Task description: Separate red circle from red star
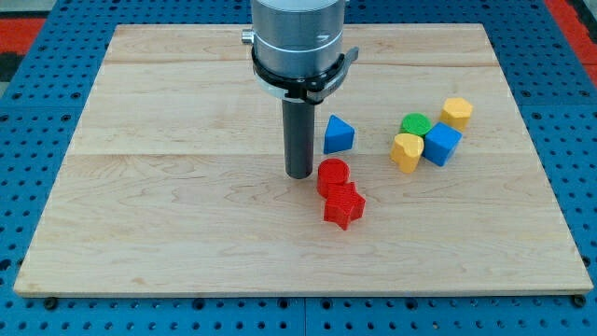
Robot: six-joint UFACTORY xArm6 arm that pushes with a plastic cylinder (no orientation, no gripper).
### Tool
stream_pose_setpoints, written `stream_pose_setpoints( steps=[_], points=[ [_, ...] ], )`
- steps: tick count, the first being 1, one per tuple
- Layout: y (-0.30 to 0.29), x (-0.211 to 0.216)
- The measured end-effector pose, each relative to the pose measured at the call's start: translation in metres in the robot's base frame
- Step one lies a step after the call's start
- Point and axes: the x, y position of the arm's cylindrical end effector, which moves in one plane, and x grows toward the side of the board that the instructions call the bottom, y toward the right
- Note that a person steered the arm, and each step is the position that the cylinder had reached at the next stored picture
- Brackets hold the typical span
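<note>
A: Tool state? Position?

B: The tool is a bare rod with nothing to open or clamp. My tip (298, 175) rests on the tabletop (168, 224), just left of the red circle (332, 175), possibly touching it; the gap is unclear.

A: Progress?

B: None visible. The red circle abuts the red star (343, 206) below it. Separation is not yet done.
</note>
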Motion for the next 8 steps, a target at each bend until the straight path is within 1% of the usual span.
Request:
stream_pose_setpoints(
  steps=[2,3,6,8],
  points=[
    [0.036,0.004],
    [0.042,0.012],
    [0.146,0.014],
    [0.155,0.041]
  ],
)
